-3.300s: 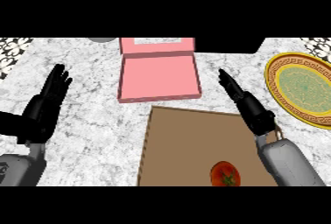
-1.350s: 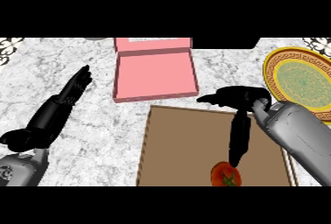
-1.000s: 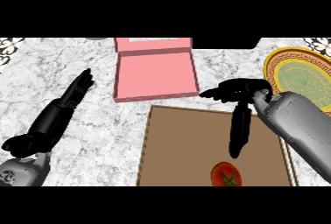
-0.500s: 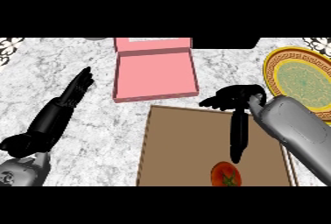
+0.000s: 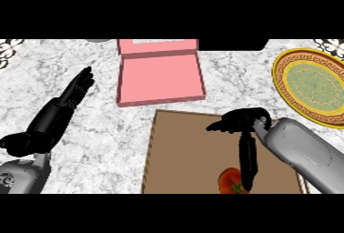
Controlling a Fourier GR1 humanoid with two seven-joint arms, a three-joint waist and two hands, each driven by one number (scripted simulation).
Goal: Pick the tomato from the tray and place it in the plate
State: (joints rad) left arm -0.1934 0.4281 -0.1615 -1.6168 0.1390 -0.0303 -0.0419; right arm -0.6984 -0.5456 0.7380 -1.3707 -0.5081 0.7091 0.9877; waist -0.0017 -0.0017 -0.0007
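It looks like a kitchen from here: a grey-veined white marble counter point(image 5: 114, 132) carries a round gold-rimmed green plate point(image 5: 316, 84), a flat brown wooden tray point(image 5: 188, 154) with a red tomato point(image 5: 228, 182), and an open pink box point(image 5: 160, 77).

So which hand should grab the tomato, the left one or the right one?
The right hand, probably. Its fingers point down right at the tomato on the brown tray. The left hand is stretched out over the counter, off to the tray's left side and far from the tomato.

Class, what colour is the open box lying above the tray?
Pink: the box shows best in the head view.
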